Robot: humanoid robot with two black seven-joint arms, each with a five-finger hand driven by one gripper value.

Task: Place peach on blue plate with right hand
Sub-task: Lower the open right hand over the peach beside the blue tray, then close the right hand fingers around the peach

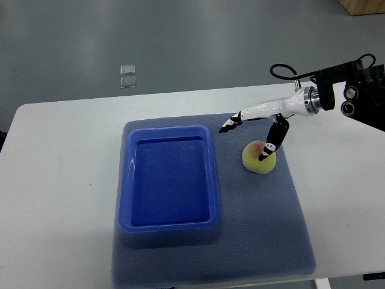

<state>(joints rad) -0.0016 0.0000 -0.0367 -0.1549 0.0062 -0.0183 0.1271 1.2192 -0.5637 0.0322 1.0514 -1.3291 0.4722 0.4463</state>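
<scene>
peach: round, yellow-green with pink blush, on grey mat beside blue plate; right hand fingers spread, one fingertip above it, nothing grasped.

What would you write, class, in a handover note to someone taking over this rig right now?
Right hand: above the peach, one finger pointing down onto it, the others stretched toward the plate; no grasp yet.
Left hand: not in view.
Peach: on the grey mat, just right of the blue plate.
Plate: nothing in it.
Done: reach to the peach.
Left: grasp, lift, place on plate.
</scene>
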